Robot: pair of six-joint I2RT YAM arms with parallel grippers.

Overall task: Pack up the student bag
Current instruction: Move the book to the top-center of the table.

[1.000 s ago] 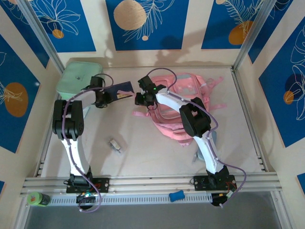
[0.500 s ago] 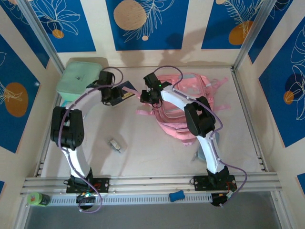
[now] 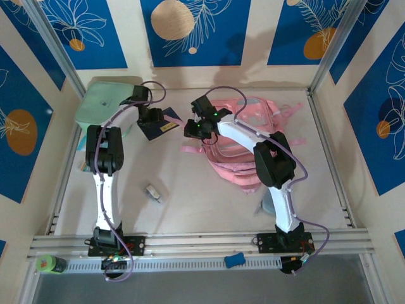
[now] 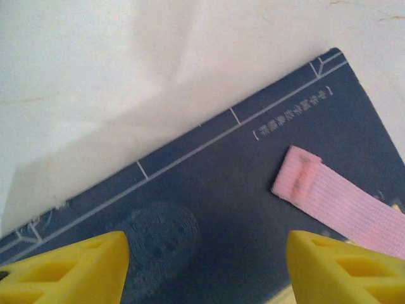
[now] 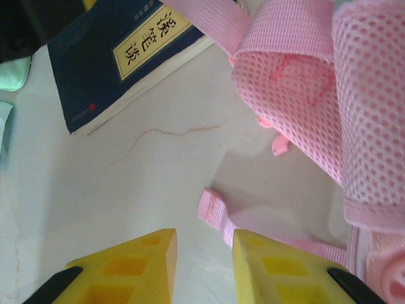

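The student bag (image 3: 248, 147), a soft pink backpack, lies at the table's back right, and its pink mesh (image 5: 316, 82) shows in the right wrist view. A dark blue book (image 3: 161, 128) lies flat just left of it. My left gripper (image 3: 152, 119) hovers over the book (image 4: 253, 190), open, fingertips (image 4: 69, 266) wide apart with nothing between them. A pink strap end (image 4: 335, 202) rests on the cover. My right gripper (image 3: 192, 130) sits at the bag's left edge. Its jaws (image 5: 204, 266) stand narrowly open over bare table, and a loose strap (image 5: 215, 215) runs behind the right finger.
A mint-green box (image 3: 104, 101) stands at the back left, close to the left arm. A small grey object (image 3: 152, 193) lies on the table (image 3: 190, 190) in front. A blue object (image 3: 234, 259) and a green bottle (image 3: 47, 263) rest on the near rail.
My left gripper has opened wider over the book, which lies flat; that arm has stretched farther back. The right gripper rose slightly.
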